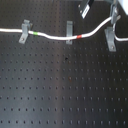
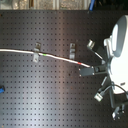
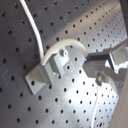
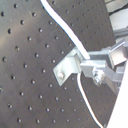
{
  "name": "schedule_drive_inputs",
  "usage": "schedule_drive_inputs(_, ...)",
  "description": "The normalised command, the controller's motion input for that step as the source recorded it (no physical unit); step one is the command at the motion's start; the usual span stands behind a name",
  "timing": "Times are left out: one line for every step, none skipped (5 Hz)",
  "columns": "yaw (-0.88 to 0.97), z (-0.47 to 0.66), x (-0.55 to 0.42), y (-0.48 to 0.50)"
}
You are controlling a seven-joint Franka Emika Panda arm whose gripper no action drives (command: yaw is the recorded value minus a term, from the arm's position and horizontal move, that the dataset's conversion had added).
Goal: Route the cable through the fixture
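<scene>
Reaching in from the first exterior view's upper right, the arm shows only its lowest part there: the pincer (image 1: 116,19) hangs right over the third clip (image 1: 111,39), with the cable (image 1: 55,36) rising up into it. The cable runs from the first exterior view's left edge over the first clip (image 1: 23,32), where its green band (image 1: 36,33) lies just past the bracket, on past the middle clip (image 1: 69,33), shows its red band (image 1: 81,36), then climbs toward the pincer. A further stretch leaves the third clip toward the first exterior view's right edge.

In the second exterior view the whole white arm body (image 2: 119,50) is seen from above at the second exterior view's right, bent over the black perforated table (image 2: 45,95). The cable (image 2: 20,51) ends under the arm's dark wrist block (image 2: 92,69); the third clip is hidden by the arm here.

The first wrist view shows the bracket (image 3: 50,70) close up, with the cable (image 3: 34,30) arching over its top and one dark finger (image 3: 107,56) just beside it.

The second wrist view shows the cable (image 4: 62,22) running down across the same bracket (image 4: 70,67) and between metal fingers (image 4: 102,62). The pincer appears closed on the cable, though blur makes the contact itself hard to confirm.
</scene>
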Motion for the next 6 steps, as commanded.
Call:
schedule_drive_inputs(0.04, 0.0, -0.103, 0.186)
schedule_drive_inputs(0.16, -0.08, -0.034, 0.525)
schedule_drive_inputs(0.12, -0.01, -0.038, 0.605)
schedule_drive_inputs(-0.02, 0.2, -0.076, 0.012)
schedule_drive_inputs(0.0, 0.14, -0.337, -0.122)
schedule_drive_inputs(0.09, 0.07, -0.325, -0.043)
